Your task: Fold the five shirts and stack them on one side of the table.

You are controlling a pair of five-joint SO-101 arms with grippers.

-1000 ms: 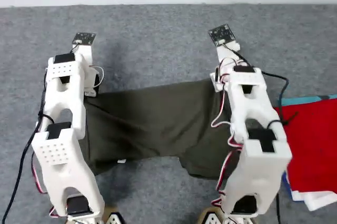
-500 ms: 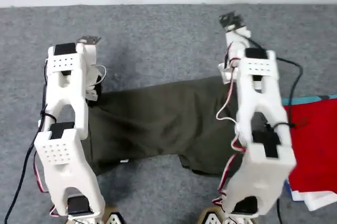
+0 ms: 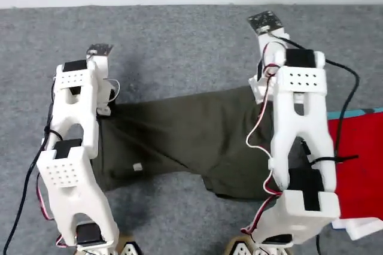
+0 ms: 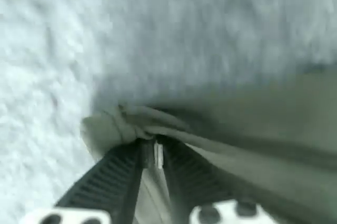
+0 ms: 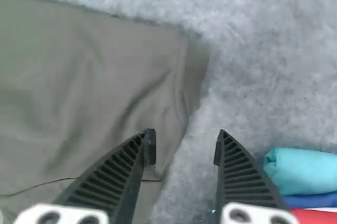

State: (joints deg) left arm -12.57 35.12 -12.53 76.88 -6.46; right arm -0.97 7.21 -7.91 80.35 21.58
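An olive green shirt (image 3: 191,138) lies spread and creased on the grey carpet between the two arms. My left gripper (image 4: 153,150) is shut on a bunched edge of the olive shirt (image 4: 253,129) at its left side, under the left arm (image 3: 75,111). My right gripper (image 5: 184,144) is open and hovers just above the far right corner of the olive shirt (image 5: 79,77), with nothing between its fingers. A stack of folded shirts with a red one (image 3: 359,165) on top sits at the right edge.
The grey carpet (image 3: 179,51) covers the whole table. In the stack, teal (image 5: 300,167) and blue layers show beneath the red, with a white one (image 3: 359,226) at the bottom. The right arm (image 3: 302,123) partly covers the stack's left side.
The right arm has risen higher above the shirt's corner. The shirt's near left part has slid toward the far side, its white tag with it.
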